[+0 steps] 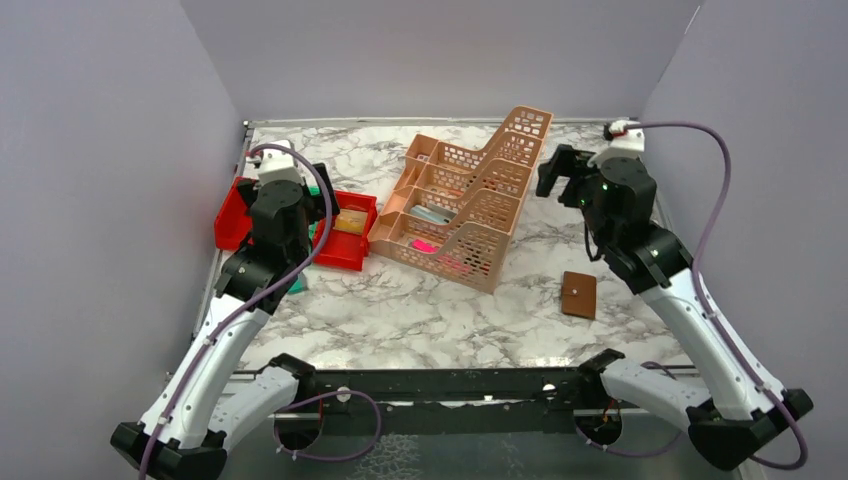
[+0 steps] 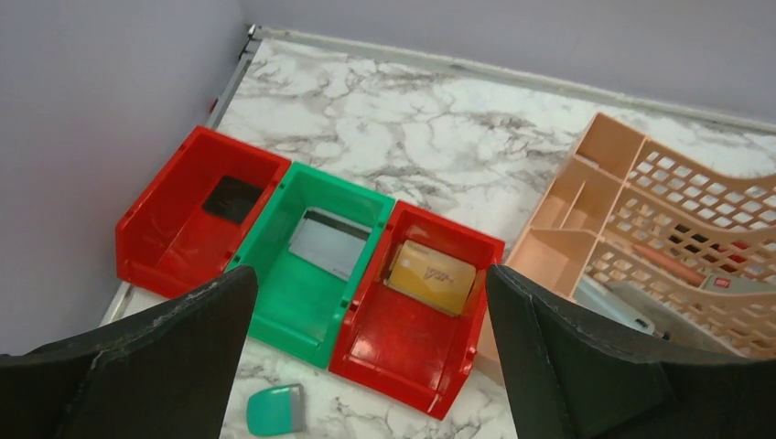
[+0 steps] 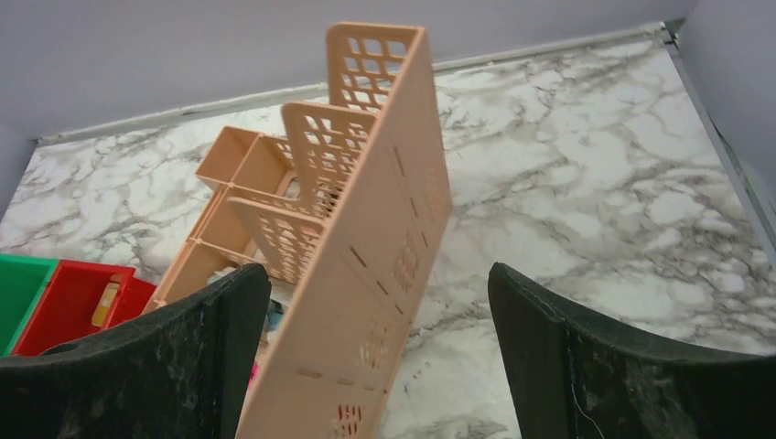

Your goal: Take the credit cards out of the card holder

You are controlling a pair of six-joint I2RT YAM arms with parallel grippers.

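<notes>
The right gripper (image 3: 377, 274) hangs above the marble table (image 1: 420, 310), fingers spread wide and holding nothing, facing the tall end of a peach organizer (image 3: 366, 229). The card holder (image 1: 579, 294) lies flat on the table apart from that gripper, nearer the arm bases and just beside the right arm. It is out of the right wrist camera's view, and its inside is hidden.

Across the table, the left gripper (image 2: 371, 283) is likewise spread and holding nothing, poised over a row of three bins. The green bin (image 2: 297, 302) holds a flat grey rectangle (image 2: 328, 242); whether it is a card cannot be told. A tan box (image 2: 432, 274) sits in the red bin (image 2: 403, 352) beside it. The holder lies well apart from this gripper, beyond the organizer.
</notes>
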